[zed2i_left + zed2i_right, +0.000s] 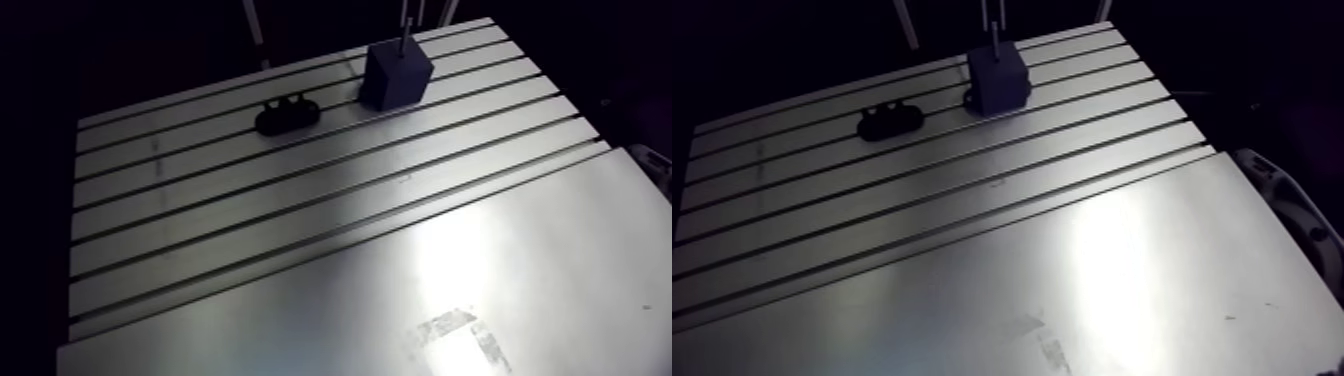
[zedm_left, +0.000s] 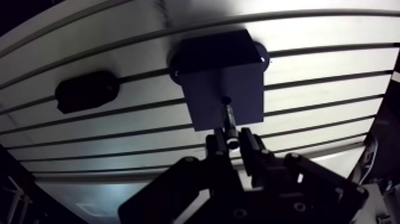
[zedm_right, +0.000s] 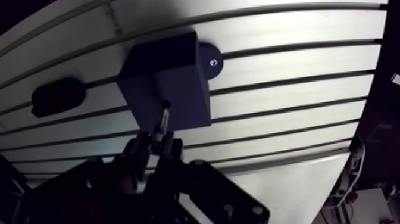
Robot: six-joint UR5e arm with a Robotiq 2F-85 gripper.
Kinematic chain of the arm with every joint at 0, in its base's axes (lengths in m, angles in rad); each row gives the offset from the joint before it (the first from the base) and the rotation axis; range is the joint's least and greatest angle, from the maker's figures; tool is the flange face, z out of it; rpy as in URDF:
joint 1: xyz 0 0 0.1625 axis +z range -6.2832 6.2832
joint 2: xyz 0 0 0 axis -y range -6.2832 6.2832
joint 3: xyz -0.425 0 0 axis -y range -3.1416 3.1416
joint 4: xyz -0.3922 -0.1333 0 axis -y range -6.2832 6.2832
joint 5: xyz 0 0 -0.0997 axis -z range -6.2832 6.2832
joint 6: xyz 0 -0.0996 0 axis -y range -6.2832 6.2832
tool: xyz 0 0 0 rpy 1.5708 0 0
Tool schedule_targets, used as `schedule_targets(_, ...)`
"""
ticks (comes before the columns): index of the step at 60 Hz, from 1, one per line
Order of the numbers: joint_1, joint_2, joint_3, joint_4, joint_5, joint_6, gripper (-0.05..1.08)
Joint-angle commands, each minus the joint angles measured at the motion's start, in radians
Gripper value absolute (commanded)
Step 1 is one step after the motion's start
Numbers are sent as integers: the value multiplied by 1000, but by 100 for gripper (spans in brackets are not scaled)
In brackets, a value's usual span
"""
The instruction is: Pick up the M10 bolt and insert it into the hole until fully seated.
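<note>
Slotted table (image 1: pixel 250 200), dimly lit. Toward left, small black holder (image 1: pixel 287 116) lying on table, well apart from gripper. Right of it, dark block (image 1: pixel 397 76) standing on table, round black disc (image 3: pixel 212 62) showing at its far side. From wrist view: bolt (image 2: pixel 230 124) in line with hole (image 2: pixel 225 100) in block's top face, tip right at opening; depth cannot tell. Gripper (image 2: pixel 233 143) clenched on bolt's upper end, fingers (image 2: pixel 216 145) pressed either side of it.
</note>
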Motion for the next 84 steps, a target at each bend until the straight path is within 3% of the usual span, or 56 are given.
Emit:
schedule_targets(1, 0, 4, -2, -1, -1, 0, 107)
schedule_targets(84, -4, 5, 5, -4, -1, 2, 107)
